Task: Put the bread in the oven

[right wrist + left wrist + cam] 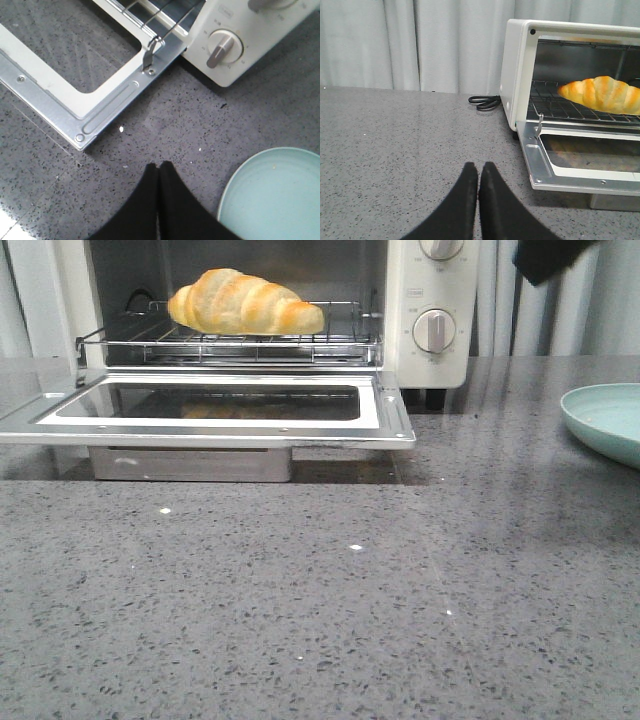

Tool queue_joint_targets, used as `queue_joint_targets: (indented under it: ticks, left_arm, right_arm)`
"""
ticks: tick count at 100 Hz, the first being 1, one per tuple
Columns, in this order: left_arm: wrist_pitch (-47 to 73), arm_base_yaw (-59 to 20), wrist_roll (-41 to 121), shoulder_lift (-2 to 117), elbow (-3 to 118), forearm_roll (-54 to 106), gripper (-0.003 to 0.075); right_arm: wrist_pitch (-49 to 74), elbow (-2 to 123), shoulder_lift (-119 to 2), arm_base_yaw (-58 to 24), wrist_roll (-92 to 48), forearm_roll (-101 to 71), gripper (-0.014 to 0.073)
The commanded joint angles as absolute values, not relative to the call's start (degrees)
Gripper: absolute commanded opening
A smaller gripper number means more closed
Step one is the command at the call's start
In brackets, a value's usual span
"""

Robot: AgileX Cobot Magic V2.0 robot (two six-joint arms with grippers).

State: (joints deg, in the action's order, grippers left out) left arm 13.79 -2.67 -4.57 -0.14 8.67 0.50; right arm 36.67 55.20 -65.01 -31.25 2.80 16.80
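The golden, ridged bread [243, 302] lies on the wire rack [230, 343] inside the cream-white oven [432, 300], whose glass door [215, 408] is dropped open flat. The bread also shows in the left wrist view [602, 93]. My left gripper [479, 168] is shut and empty, low over the counter to the left of the oven. My right gripper [159, 166] is shut and empty, above the counter between the door's corner [80, 137] and the plate; part of that arm shows at the top right of the front view [550, 255].
A pale green plate [610, 420] sits on the grey speckled counter [320, 600] to the right of the oven; it shows in the right wrist view [275, 195] too. A black power cord [484, 102] lies behind the oven's left side. A grey curtain hangs behind.
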Motion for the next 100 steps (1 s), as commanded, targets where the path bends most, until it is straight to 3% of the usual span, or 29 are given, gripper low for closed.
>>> queue_joint_targets:
  ticks: [1,44,100]
  left_arm:
    - [9.06,-2.61,-4.38,-1.59,10.14,1.01,-0.0021]
    - [9.06,-2.61,-4.38,-1.59,10.14,1.01,-0.0021]
    - [9.06,-2.61,-4.38,-1.59,10.14,1.01,-0.0021]
  right_arm:
    - [28.76,53.08,-61.03,-29.54,2.82,16.09,-0.0070]
    - [16.60,37.25,-45.76,-18.29,2.82,11.33,-0.0070]
    - [7.98,16.51,-16.65,1.19,2.82,2.41,-0.0070]
